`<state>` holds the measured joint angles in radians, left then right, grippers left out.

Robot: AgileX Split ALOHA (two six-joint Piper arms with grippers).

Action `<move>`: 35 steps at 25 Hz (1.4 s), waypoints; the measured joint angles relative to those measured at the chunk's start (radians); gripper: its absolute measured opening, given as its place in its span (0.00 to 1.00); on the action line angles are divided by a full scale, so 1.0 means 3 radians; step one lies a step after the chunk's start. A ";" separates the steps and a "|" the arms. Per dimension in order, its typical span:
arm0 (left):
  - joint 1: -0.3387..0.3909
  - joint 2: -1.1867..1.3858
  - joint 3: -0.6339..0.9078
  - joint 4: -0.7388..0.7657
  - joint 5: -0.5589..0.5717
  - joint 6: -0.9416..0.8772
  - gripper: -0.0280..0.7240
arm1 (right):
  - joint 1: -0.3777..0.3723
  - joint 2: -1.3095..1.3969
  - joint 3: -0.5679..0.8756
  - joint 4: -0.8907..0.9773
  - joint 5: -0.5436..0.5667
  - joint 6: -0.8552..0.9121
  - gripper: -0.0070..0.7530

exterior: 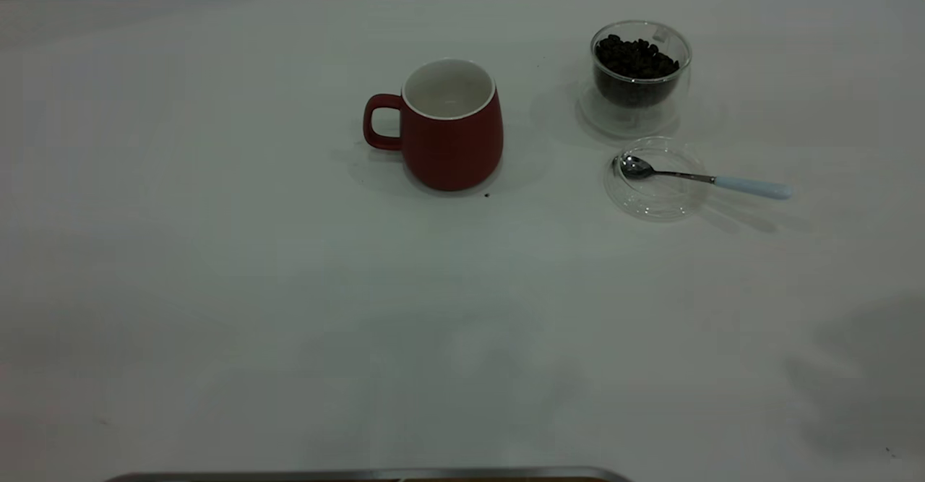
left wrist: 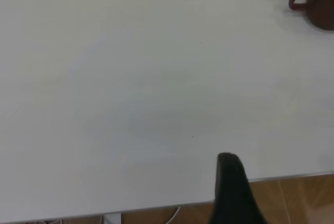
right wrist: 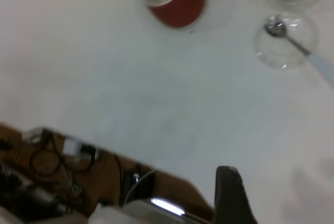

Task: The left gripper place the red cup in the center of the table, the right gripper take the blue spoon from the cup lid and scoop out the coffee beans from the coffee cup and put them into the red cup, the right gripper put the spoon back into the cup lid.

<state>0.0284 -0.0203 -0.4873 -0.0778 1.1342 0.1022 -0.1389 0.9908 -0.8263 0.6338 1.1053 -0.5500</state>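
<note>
While unheld, blue spoon (exterior: pixel 704 178) on cup lid (exterior: pixel 656 178) — well apart from both fingers.

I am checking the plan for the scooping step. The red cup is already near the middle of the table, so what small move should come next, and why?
Probably the right end effector should draw back from the blue spoon. The spoon lies with its bowl in the cup lid, the red cup has a few coffee beans in it, and the coffee beans fill the coffee cup.

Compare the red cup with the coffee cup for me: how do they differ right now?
The red cup is opaque dark red ceramic; the coffee cup is clear double-walled glass. The red cup has a loop handle, the coffee cup none. The red cup's white inside holds a few coffee beans, while the coffee cup holds a heap of coffee beans. The red cup is larger. Both stand upright on the table.
</note>
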 joint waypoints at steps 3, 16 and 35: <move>0.0000 0.0000 0.0000 0.0000 0.0000 0.0000 0.75 | 0.0000 -0.0338 0.0000 -0.0083 0.0239 -0.0029 0.69; 0.0000 0.0000 0.0000 0.0000 0.0000 0.0000 0.75 | 0.0160 -0.1733 0.0039 -0.0715 0.0428 0.0498 0.66; 0.0000 0.0000 0.0000 0.0000 0.0000 0.0000 0.75 | 0.1067 -0.3146 0.1054 -0.2264 0.0352 0.1712 0.66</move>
<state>0.0284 -0.0203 -0.4873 -0.0778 1.1342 0.1022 0.1812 0.0471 -0.5101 -0.0455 1.2109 -0.0364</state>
